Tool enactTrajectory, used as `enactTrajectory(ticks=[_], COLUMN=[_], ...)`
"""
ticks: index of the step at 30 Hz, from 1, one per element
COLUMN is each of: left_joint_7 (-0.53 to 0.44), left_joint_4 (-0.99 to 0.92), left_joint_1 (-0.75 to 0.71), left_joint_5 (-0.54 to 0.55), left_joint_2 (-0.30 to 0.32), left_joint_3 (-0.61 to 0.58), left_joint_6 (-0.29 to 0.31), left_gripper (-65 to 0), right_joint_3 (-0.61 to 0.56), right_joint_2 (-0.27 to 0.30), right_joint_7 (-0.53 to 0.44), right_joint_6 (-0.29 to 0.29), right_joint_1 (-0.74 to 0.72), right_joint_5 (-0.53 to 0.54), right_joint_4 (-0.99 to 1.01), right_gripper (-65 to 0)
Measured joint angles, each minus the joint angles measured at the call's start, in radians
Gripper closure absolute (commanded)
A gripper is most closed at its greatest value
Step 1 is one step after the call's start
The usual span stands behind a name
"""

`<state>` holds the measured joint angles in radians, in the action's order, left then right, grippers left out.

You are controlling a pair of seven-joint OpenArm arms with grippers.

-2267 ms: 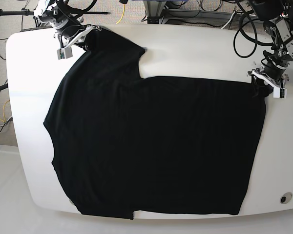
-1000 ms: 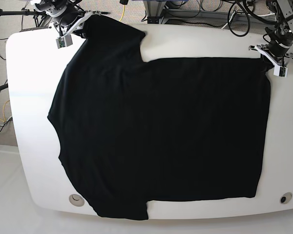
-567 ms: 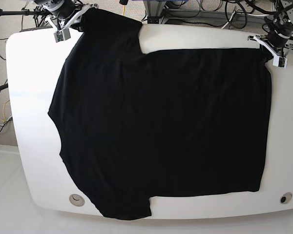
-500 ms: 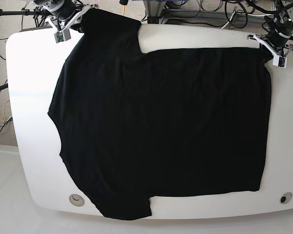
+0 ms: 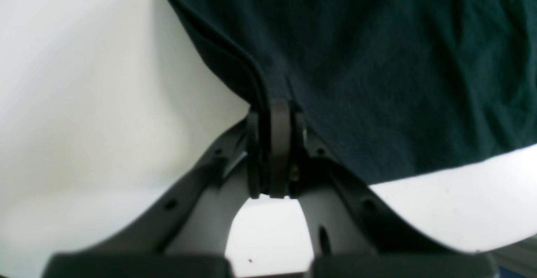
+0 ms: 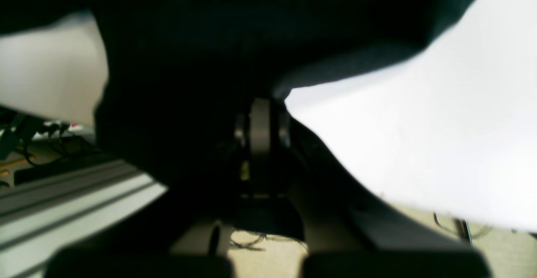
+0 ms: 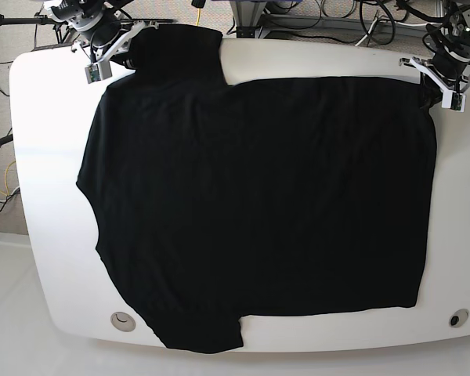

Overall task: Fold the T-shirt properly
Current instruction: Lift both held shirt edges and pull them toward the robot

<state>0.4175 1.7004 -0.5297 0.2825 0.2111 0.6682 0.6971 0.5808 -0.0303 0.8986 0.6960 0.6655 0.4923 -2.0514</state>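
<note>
White table [image 7: 55, 196] | T-shirt [image 7: 258, 196] spread flat | both arms at far corners, jaws clamped on its edge

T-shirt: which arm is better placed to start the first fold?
Probably the right. Its pincer is shut on the sleeve end of the T-shirt, which sticks out furthest and should fold in first. The left pincer only pins the hem corner.
</note>
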Motion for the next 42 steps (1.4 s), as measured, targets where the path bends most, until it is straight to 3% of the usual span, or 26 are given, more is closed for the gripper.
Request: enactTrajectory(ticks=[4,8,16,22,30,42], left_joint_7=[0.001,0.009,0.0,0.007,0.011,0.065], left_joint_4=[0.025,0.039,0.049,0.04,0.0,-0.012], left_joint_1=[-0.02,-0.04,-0.01,0.066,0.259,0.346], left_joint_5=[0.008,0.006,0.008,-0.005,-0.018,-0.026], left_joint_2=[0.001,0.002,-0.014,-0.034,-0.037,-0.033], left_joint_3=[0.036,0.053,0.082,0.091,0.05,0.049], left_joint_6=[0.005,0.0,0.007,0.0,0.004,0.0], left_gripper=[0.0,0.0,0.0,0.0,0.0,0.0], right_joint_3=[0.0,0.001,-0.006,-0.017,-0.046,-0.056], right_joint_2=[0.0,-0.003,-0.003,0.006,0.064,0.083], right_joint_7=[-0.003,0.024,-0.007,-0.001,-0.006,0.014], right_joint_6=[-0.003,-0.001,0.0,0.0,-0.007,-0.003], right_joint_1=[0.037,0.062,0.026,-0.025,-0.188,-0.287], right_joint_5=[0.044,0.042,0.032,-0.002,-0.01,0.008], right_joint_4=[-0.001,0.0,-0.001,-0.001,0.019,0.069], right_gripper=[0.0,0.0,-0.1,-0.3,-0.4,0.0])
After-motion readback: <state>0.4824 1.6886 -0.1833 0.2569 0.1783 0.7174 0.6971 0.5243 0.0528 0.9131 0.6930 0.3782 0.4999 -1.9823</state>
